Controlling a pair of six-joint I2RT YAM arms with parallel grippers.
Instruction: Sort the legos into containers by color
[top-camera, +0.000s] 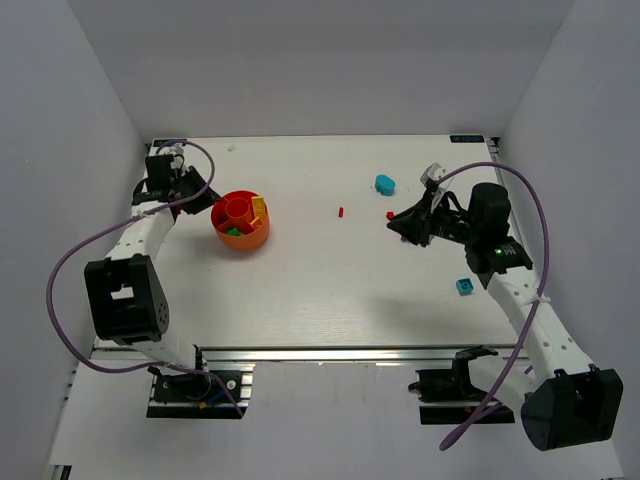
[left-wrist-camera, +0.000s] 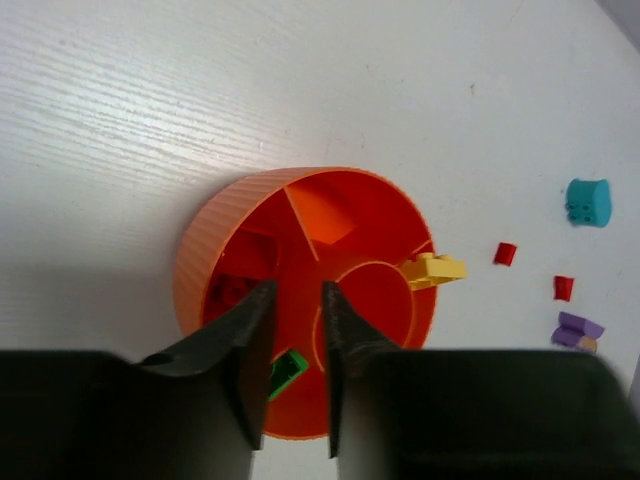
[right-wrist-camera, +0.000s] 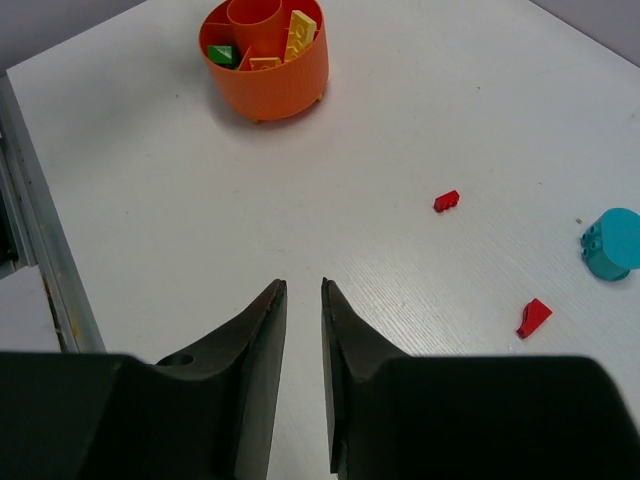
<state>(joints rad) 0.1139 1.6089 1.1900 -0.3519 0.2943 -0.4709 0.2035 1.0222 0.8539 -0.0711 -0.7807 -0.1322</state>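
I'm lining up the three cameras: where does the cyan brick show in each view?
Top: cyan brick right of centre, toward the far edge.
Left wrist: right edge, upper half.
Right wrist: right edge, mid-height.
Shared landmark: the orange bowl, seen in all three.

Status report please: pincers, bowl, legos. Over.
Left pincer slightly open, empty, above orange bowl. Right pincer slightly open, empty. Red legos, cyan lego loose on table. Nothing blocks them.
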